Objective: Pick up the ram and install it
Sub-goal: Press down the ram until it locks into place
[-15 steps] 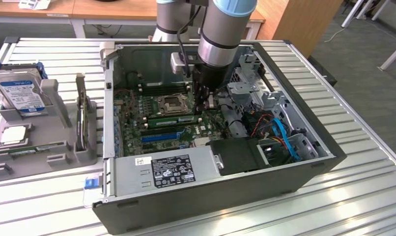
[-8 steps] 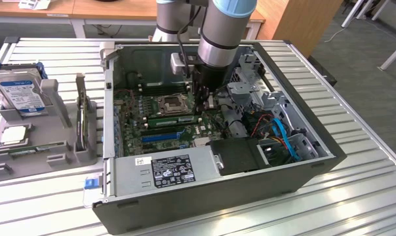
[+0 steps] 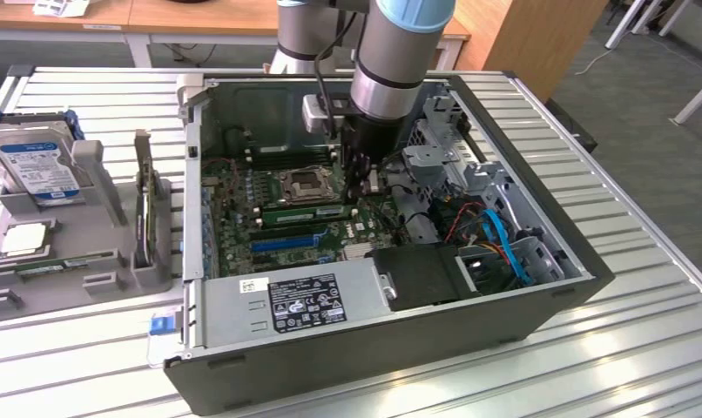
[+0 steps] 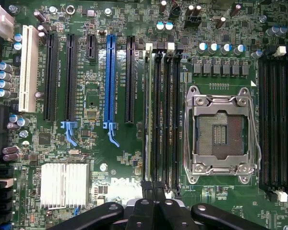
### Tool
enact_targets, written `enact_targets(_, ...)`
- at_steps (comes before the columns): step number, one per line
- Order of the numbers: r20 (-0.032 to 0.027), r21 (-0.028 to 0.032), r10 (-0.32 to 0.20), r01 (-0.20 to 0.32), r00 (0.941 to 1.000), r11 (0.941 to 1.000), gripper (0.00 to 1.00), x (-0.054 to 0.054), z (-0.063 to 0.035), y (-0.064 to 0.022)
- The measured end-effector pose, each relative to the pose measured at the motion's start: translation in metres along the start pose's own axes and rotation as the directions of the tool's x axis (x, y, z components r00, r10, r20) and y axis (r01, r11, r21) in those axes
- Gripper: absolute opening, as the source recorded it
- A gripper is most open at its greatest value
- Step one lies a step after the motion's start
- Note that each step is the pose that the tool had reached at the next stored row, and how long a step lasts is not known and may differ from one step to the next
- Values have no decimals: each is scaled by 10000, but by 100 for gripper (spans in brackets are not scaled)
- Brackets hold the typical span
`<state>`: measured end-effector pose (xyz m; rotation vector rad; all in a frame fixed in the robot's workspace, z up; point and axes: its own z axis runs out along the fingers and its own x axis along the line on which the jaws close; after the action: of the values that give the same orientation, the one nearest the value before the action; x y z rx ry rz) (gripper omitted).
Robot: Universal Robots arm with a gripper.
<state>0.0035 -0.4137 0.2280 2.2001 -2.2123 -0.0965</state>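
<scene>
From the exterior view, the arm (image 3: 388, 61) reaches straight down into the open computer case (image 3: 560, 287), and its gripper (image 3: 361, 193) sits low over the motherboard (image 3: 240, 222), just to the exterior view's right of the empty processor socket (image 3: 303, 185). The dark wrist hides the fingertips here, so how they stand cannot be read from this side. A green stick, the ram (image 3: 307, 209), lies edge-up in a slot just below the socket, close beside the gripper; whether the fingers touch it is blocked from sight. Outside the case, toward the exterior view's left, a grey holder tray (image 3: 101, 218) carries a silver hard drive (image 3: 35, 165) with a blue label and a small square chip (image 3: 23, 239). The power supply (image 3: 293, 300) covers the board's near edge. In the wrist view, the gripper's black linkages (image 4: 153, 211) meet at the middle with the fingers pressed together, their tips in view at the lower end of the memory slots. Straight ahead of them the ram (image 4: 147, 110) stands thin and pale in the outermost of four black memory slots (image 4: 164, 120), seen edge-on so no labels can be made out. Beside it lie the open socket (image 4: 220, 132), a blue expansion slot (image 4: 109, 79) and a silver heatsink (image 4: 65, 184).
</scene>
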Motion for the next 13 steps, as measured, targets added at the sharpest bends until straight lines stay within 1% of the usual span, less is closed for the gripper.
enact_targets(13, -4, -2, 0, 0, 10000, 10000, 10, 1, 16, -1)
